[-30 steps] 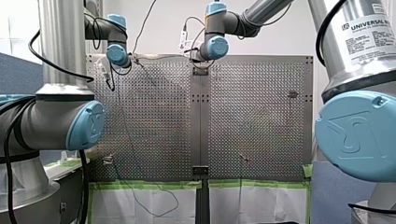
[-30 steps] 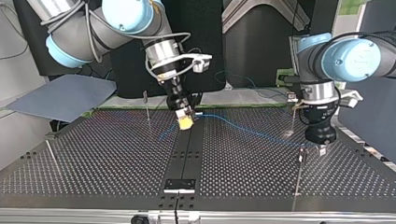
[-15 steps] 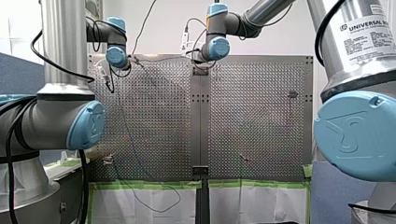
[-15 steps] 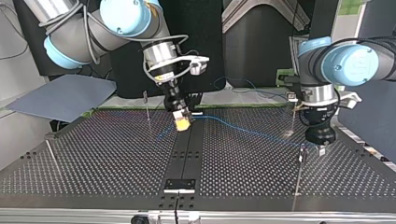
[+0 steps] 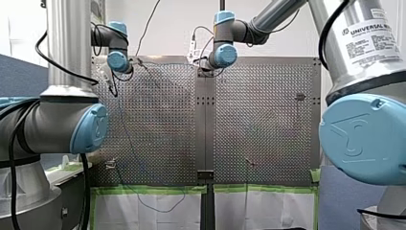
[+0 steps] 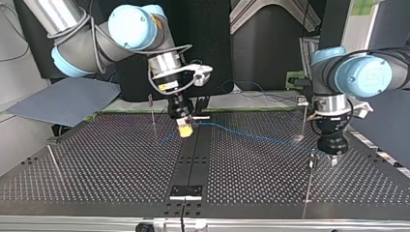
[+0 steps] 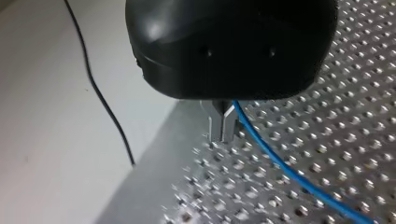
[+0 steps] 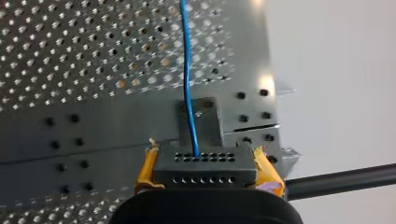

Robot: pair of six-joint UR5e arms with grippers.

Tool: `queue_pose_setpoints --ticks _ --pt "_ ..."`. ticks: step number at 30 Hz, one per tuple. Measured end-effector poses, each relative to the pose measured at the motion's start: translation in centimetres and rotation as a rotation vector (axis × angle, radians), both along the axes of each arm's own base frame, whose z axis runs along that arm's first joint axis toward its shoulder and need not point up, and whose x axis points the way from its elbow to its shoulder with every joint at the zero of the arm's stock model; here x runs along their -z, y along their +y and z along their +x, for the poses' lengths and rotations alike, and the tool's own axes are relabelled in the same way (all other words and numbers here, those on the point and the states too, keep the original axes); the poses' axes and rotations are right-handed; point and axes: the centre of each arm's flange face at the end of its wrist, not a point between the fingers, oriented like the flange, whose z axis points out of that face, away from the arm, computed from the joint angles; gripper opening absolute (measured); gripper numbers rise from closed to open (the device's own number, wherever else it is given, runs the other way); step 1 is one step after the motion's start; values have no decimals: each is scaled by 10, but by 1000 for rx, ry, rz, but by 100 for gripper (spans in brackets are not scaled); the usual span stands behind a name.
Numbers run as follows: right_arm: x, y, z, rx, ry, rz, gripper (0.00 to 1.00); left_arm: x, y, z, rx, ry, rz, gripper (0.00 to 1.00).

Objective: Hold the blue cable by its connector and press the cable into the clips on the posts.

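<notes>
- over the perforated metal tabletop [image 6: 96, 169], why is the thin blue cable [image 8: 187, 70] strung low?
- to line it up for a clip, i'd judge. my right tool [image 6: 185, 130] anchors one end, yellow pads [image 8: 145, 169] clamped on the dark perforated connector block [image 8: 205, 163].
- and my left tool [image 7: 223, 126]?
- the cable meets it; closed or not, i cannot tell.

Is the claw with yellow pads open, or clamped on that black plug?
Shut on the connector of the blue cable: in the right wrist view, the yellow pads of my right gripper press both its sides.
</notes>
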Motion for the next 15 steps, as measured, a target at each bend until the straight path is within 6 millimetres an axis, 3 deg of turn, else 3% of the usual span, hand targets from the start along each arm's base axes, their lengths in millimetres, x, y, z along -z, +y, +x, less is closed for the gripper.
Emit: queue_pose_setpoints --ticks 15 --pt "14 -37 -10 39 3 7 0 -13 6 22 9 -66 -64 0"
